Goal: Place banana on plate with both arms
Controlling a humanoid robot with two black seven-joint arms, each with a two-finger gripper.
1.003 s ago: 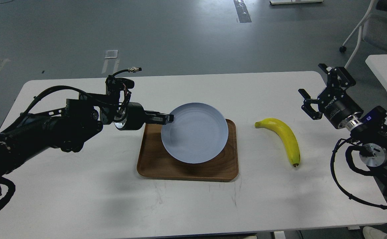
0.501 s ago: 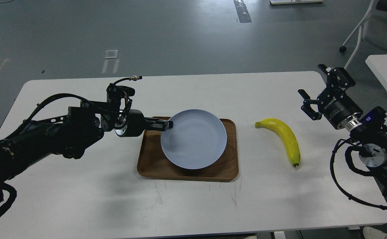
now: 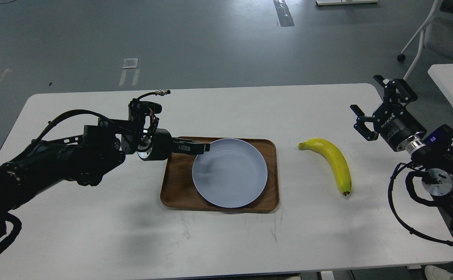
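Left fingers (image 3: 203,147) open at plate (image 3: 230,173) rim; banana (image 3: 333,161) lies well right.

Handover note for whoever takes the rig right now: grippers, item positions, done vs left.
Left gripper: fingers open at the plate's far-left rim; plate sits on the wooden tray, mid-table.
Right gripper: open, empty, hovering above the table's right end, apart from the banana.
Banana: lying on the table right of the tray, untouched.
Done: plate down on the tray.
Left: pick up the banana with the right arm, set it on the plate.
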